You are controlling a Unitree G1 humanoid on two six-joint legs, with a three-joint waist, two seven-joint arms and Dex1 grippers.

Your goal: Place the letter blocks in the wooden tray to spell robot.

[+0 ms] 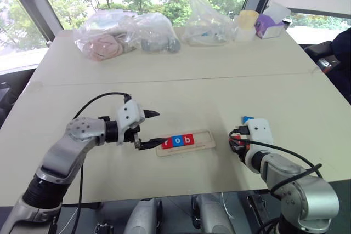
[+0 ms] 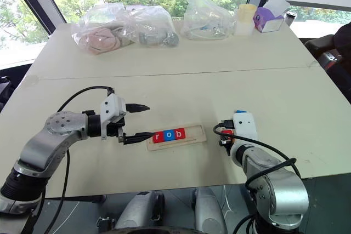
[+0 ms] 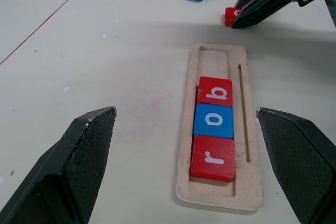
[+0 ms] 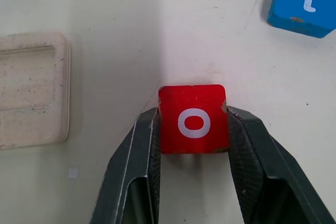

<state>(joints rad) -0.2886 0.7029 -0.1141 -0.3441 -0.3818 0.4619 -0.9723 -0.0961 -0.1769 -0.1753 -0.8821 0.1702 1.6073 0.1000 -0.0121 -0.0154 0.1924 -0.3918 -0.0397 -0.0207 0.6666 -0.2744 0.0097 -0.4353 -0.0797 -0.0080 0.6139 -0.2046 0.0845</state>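
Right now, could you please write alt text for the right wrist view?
The right gripper is shut on a red o block on the pale table. A blue t block lies beyond it, and one end of the wooden tray sits alongside.

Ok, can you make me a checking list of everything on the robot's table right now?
Surface: pale table, a seam running across it.
Job's things: wooden tray holds red r, blue o, red b; two slots free. Red o block and blue t block lie outside the tray.
Clutter: clear plastic bags, a yellow cup and a purple box at the far edge.
Grippers: left gripper open beside the tray's r end; right gripper shut on the red o block.
Cables: black cables along both arms.
Surroundings: windows with trees outside.
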